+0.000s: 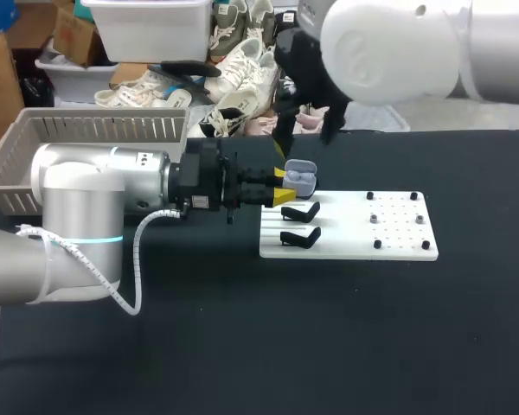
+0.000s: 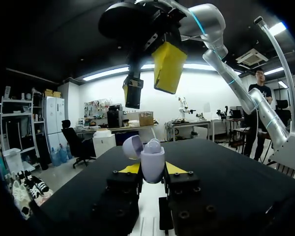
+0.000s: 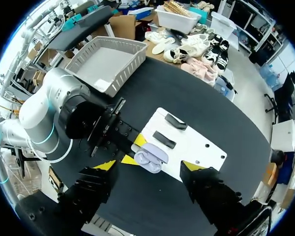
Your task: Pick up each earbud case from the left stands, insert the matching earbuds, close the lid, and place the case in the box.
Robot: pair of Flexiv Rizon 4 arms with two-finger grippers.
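Head view: the left arm lies low across the black table (image 1: 242,346), wrist level, fingers pointing along the tabletop. The left gripper (image 1: 284,192) is clenched on a pale lilac earbud case (image 1: 301,180), holding it at the left end of the white board (image 1: 346,246), just beside two black stands (image 1: 299,213). The case's mouth faces upward, probably so it could be loaded from above. The right arm reaches past the middle and hangs steeply downward, with the right gripper (image 1: 304,143) directly over the case. A slatted basket (image 1: 95,115), likely the task's box, sits well apart behind the left arm.

Left wrist view: the case (image 2: 152,164) stands upright between this gripper's yellow tips, both fingers pressing its sides. The lid (image 2: 132,146) is swung open to one side, and a rounded shape at the mouth is an earbud. The right gripper (image 2: 150,78) hovers above with fingers spread and nothing between them.

Right wrist view: looking straight down, this gripper's fingers stand wide apart on either side of the case (image 3: 150,156), released and not touching it, which reads as drawing back from the open case with both earbuds already in it. The left gripper (image 3: 134,150) grips the case from the side. Both stands on the board lie bare ahead of it, and the basket (image 3: 105,61) lies beyond the left arm.
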